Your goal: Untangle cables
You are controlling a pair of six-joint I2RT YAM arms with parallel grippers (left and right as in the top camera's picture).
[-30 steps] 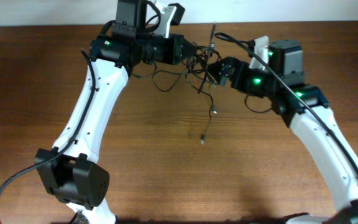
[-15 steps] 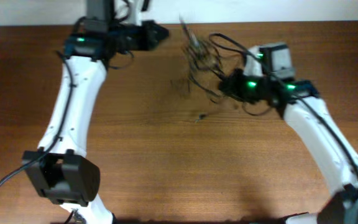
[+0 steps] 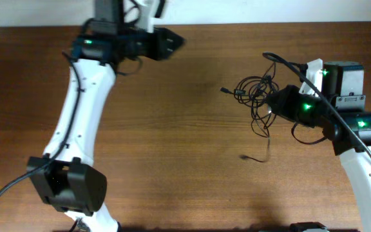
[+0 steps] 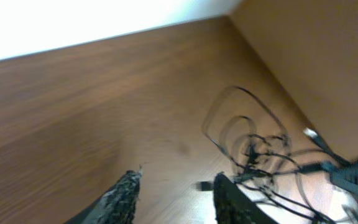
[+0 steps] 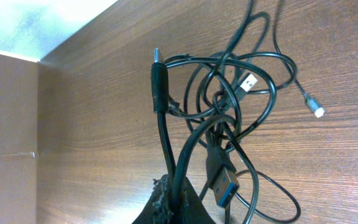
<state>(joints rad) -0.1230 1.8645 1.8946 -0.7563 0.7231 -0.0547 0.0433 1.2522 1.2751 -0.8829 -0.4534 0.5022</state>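
Clenching tangled thin black cables (image 3: 253, 90), our right gripper (image 3: 274, 103) hangs over the brown wooden table (image 3: 172, 142). Upper left, by the white wall (image 3: 250, 9), our left gripper (image 3: 170, 43) gapes.

Left arm (image 3: 84, 109) reached to the far edge of the counter (image 3: 172, 161), left of centre. Left gripper (image 3: 172, 42) pointed right, jaws apart and empty. Right arm (image 3: 366, 180) stood along the right edge. Right gripper (image 3: 272, 103) pointed left, jaws clamped on the cables (image 5: 216, 118).
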